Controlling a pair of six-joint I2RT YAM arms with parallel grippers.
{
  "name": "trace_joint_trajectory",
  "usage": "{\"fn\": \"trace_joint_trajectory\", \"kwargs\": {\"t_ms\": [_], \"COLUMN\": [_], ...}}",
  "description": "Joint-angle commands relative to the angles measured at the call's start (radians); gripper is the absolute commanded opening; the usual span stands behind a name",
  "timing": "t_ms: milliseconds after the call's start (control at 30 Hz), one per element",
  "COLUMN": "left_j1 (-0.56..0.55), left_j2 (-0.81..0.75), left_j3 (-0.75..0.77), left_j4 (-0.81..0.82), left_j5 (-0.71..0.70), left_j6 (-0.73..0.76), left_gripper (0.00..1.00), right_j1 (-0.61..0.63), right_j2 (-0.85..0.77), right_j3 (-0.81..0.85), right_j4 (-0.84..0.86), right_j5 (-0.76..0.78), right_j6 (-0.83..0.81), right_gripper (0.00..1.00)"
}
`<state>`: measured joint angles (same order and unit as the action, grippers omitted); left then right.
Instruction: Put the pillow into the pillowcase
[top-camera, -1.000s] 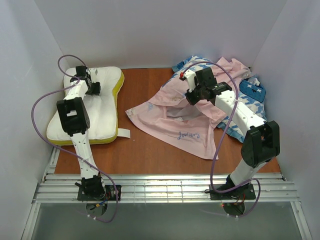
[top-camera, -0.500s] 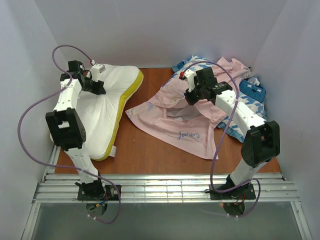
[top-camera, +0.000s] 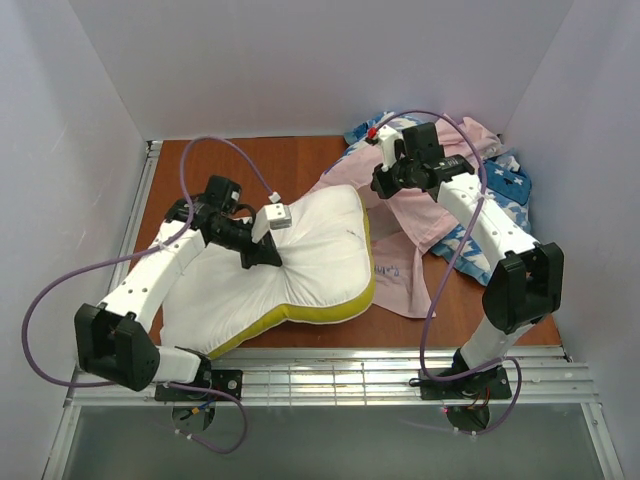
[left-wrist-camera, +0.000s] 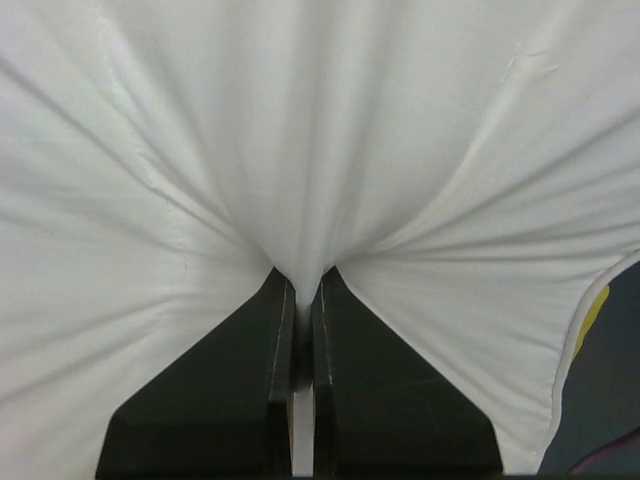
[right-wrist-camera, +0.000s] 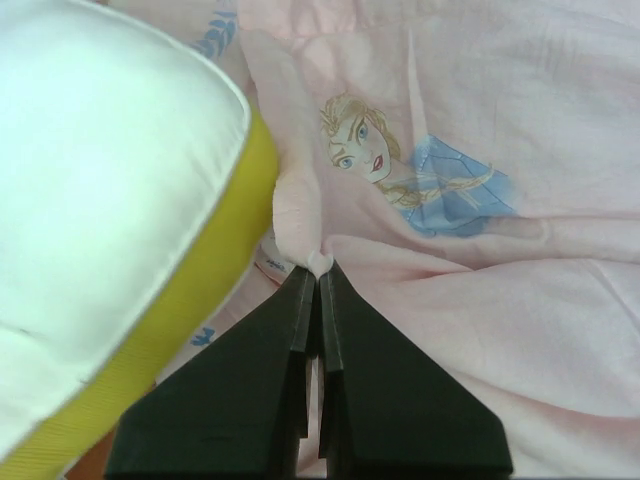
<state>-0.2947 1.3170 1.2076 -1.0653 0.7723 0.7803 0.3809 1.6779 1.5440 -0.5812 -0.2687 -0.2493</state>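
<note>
The white pillow (top-camera: 300, 265) with its yellow edge (top-camera: 330, 310) lies across the table's middle, its right end over the pale pink pillowcase (top-camera: 420, 215). My left gripper (top-camera: 262, 255) is shut on a pinch of pillow fabric; the left wrist view shows the pillow (left-wrist-camera: 300, 150) bunched between the black fingers (left-wrist-camera: 255, 380). My right gripper (top-camera: 385, 180) is shut on a fold of the pillowcase and holds it raised. In the right wrist view the pillowcase (right-wrist-camera: 480, 280) shows a princess print, and the pillow (right-wrist-camera: 100, 180) sits just left of the gripper (right-wrist-camera: 318, 270).
A blue-and-white houndstooth cushion (top-camera: 505, 195) lies under the pillowcase at the back right. White walls close in the left, back and right. A metal rail (top-camera: 330, 375) runs along the near edge by the arm bases.
My left gripper has dragged the pillow from the back left corner to the table's middle, onto the pillowcase's left part. My right gripper has lifted the pillowcase fold slightly back and up.
</note>
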Motion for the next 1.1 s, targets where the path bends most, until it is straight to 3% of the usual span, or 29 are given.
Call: {"fn": "trace_joint_trajectory", "kwargs": {"t_ms": [0,300,633,767,833,933,1067], "left_j1": [-0.108,-0.290,-0.205,-0.186,-0.172,-0.167,-0.268], "left_j2": [0.016,0.168,0.220,0.246,0.251,0.246,0.317], "left_j3": [0.001,0.038,0.052,0.081,0.102,0.104,0.122], "left_j4": [0.034,0.151,0.385,0.467,0.531,0.602,0.614], "left_j5": [0.059,0.064,-0.002,-0.158,-0.315,-0.387,-0.471], "left_j6": [-0.048,-0.144,-0.434,-0.528,-0.613,-0.680,-0.671], "left_gripper": [0.00,0.00,0.00,0.00,0.00,0.00,0.00], "right_j1": [-0.022,-0.043,-0.056,-0.056,-0.054,-0.054,-0.054], "right_j2": [-0.063,-0.136,-0.245,-0.268,-0.268,-0.245,-0.170], "right_j3": [0.044,-0.013,-0.157,-0.196,-0.200,-0.191,-0.131], "right_j4": [0.012,0.035,0.021,0.017,0.015,0.021,0.032], "right_j5": [-0.059,-0.066,-0.109,-0.125,-0.122,-0.141,-0.191], "right_j6": [0.022,0.038,-0.034,-0.044,-0.045,-0.038,0.016], "right_gripper": [0.01,0.01,0.01,0.01,0.01,0.01,0.01]}}
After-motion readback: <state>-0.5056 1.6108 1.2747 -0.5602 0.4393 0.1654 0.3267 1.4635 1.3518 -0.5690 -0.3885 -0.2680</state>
